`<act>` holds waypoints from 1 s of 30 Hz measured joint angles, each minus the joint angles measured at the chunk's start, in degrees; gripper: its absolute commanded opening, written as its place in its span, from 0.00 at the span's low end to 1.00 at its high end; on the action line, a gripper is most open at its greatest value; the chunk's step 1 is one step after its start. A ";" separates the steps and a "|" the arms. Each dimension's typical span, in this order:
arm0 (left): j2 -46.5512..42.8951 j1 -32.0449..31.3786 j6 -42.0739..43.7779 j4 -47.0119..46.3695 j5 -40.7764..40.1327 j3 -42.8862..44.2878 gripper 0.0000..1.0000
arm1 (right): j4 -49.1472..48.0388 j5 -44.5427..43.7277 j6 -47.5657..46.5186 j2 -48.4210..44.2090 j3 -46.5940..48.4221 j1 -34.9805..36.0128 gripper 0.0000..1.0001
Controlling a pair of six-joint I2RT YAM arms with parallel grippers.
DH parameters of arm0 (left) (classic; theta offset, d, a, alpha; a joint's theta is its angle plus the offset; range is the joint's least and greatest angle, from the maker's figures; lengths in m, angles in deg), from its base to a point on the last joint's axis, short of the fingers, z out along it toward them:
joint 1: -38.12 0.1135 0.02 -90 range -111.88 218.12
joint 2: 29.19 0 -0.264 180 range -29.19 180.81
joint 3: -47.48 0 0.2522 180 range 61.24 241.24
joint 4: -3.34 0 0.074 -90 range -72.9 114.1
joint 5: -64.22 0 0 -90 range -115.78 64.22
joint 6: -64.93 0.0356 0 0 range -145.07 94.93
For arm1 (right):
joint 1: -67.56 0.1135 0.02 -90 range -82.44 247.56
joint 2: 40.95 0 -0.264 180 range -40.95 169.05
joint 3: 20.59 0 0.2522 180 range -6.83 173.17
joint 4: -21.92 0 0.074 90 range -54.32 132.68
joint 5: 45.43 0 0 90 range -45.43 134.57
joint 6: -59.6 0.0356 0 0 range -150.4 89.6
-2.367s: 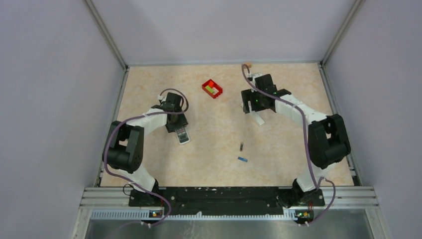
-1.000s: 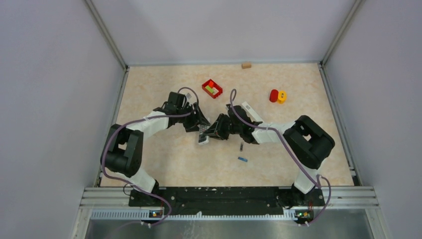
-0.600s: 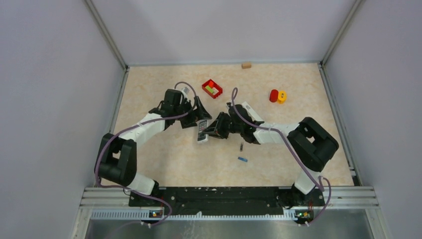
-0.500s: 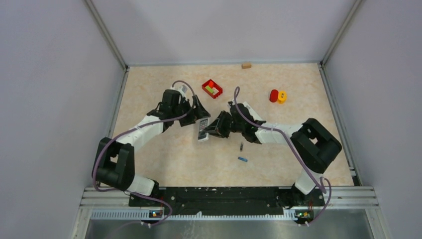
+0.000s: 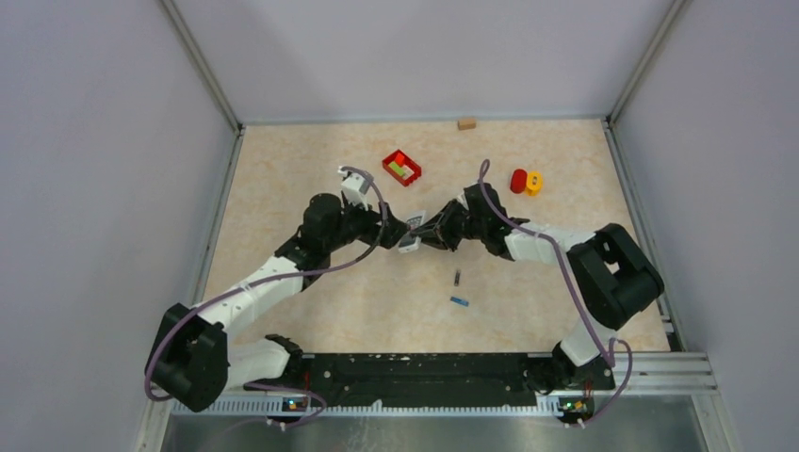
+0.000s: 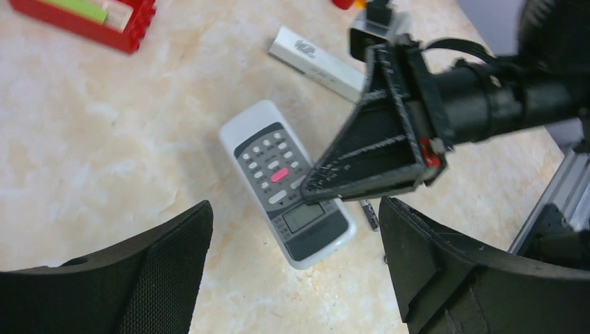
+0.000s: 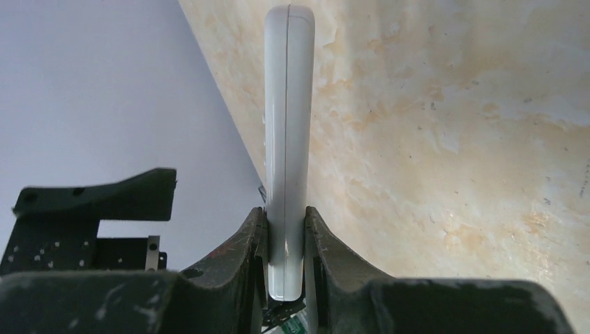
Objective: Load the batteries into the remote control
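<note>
The white remote control [image 5: 410, 233] hangs just above the table, clamped across its faces near the display end by my right gripper [image 5: 431, 234]. The right wrist view shows the remote control [image 7: 286, 125] edge-on between the shut fingers [image 7: 250, 243]. My left gripper [image 5: 382, 226] is open, its fingers [image 6: 167, 243] spread wide on either side of the remote control [image 6: 275, 163] without touching it. A dark battery [image 5: 457, 277] and a blue battery [image 5: 459, 301] lie on the table nearer the bases. The dark battery [image 6: 372, 214] shows just past the remote's end.
A red tray [image 5: 402, 168] with green and yellow pieces stands behind the grippers. A white rectangular bar [image 6: 316, 59] lies beyond the remote. A red and yellow object [image 5: 525, 182] sits at the right, a small wooden block [image 5: 465, 123] by the back wall.
My left gripper has let go of the remote, opened wide and backed off. The right gripper has moved left and toward the bases and closed on the remote.
</note>
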 measured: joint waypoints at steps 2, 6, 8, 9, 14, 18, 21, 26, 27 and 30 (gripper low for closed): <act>-2.29 -0.98 3.61 -2.91 1.57 -1.77 0.89 | 1.33 1.09 0.33 -0.09 0.52 -0.83 0.00; -6.78 -2.40 10.97 -6.84 4.48 -5.44 0.88 | 4.07 3.04 0.72 -0.37 2.08 -2.16 0.00; -7.17 -3.50 14.80 -8.09 5.60 -6.10 0.89 | 4.98 3.65 0.79 -0.94 2.60 -2.47 0.00; -7.15 -4.28 16.37 -8.13 5.64 -6.14 0.89 | 5.60 3.93 0.79 -1.33 2.97 -2.47 0.00; -7.13 -12.04 26.84 -7.78 3.15 -6.21 0.88 | 7.87 5.33 0.22 -3.02 4.76 -2.51 0.00; -7.15 -15.47 33.64 -7.26 -0.24 -6.99 0.85 | 8.22 6.34 0.09 -3.91 4.87 -2.51 0.00; -7.13 -16.55 37.55 -5.81 -2.78 -7.21 0.83 | 8.83 7.37 -0.11 -4.48 4.87 -2.51 0.00; -7.04 -18.45 42.77 -5.51 -8.15 -7.28 0.80 | 9.55 8.79 -0.39 -6.08 4.87 -2.51 0.00; -6.86 -18.95 43.76 -5.53 -8.85 -7.28 0.78 | 9.79 9.03 -0.52 -6.43 4.87 -2.51 0.00; -5.22 -20.68 46.80 -4.42 -11.56 -6.73 0.72 | 10.40 10.01 -1.16 -7.17 4.87 -2.51 0.00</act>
